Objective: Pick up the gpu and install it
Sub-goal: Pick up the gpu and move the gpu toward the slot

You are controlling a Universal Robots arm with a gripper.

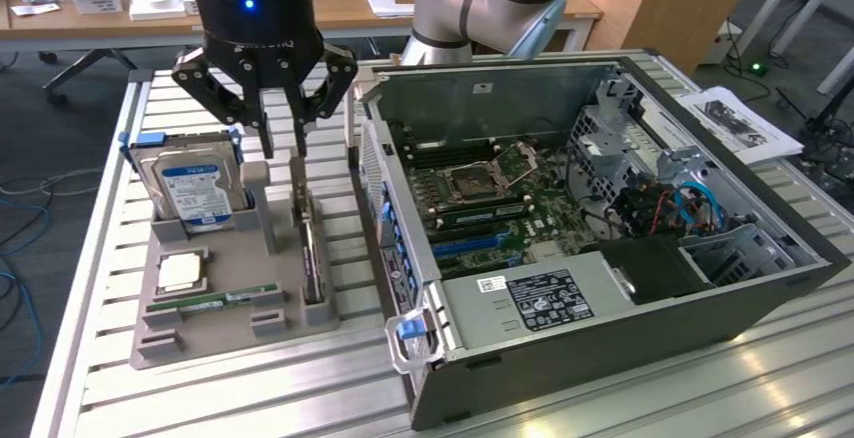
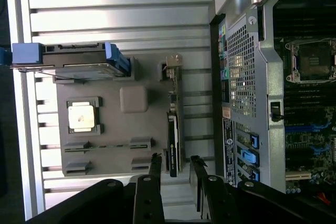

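Observation:
The gpu [image 1: 310, 248] is a thin dark card standing on edge in a slot of the grey holder tray [image 1: 220, 333], on the side nearest the computer case. My gripper [image 1: 283, 148] hangs well above the card's nearer part, open, with nothing held. In the wrist view the card [image 2: 173, 129] runs lengthwise away from the gripper [image 2: 176, 167]. Its near end lies between the two dark fingertips [image 2: 156, 165], with a gap on each side.
The open computer case [image 1: 534, 378] lies at the exterior view's right, its motherboard [image 1: 494, 203] and blue slots exposed. The tray also holds a silver hard drive [image 1: 190, 186], a processor chip [image 1: 180, 273] and a green memory stick [image 1: 220, 301]. All rest on a slatted metal table [image 1: 267, 398].

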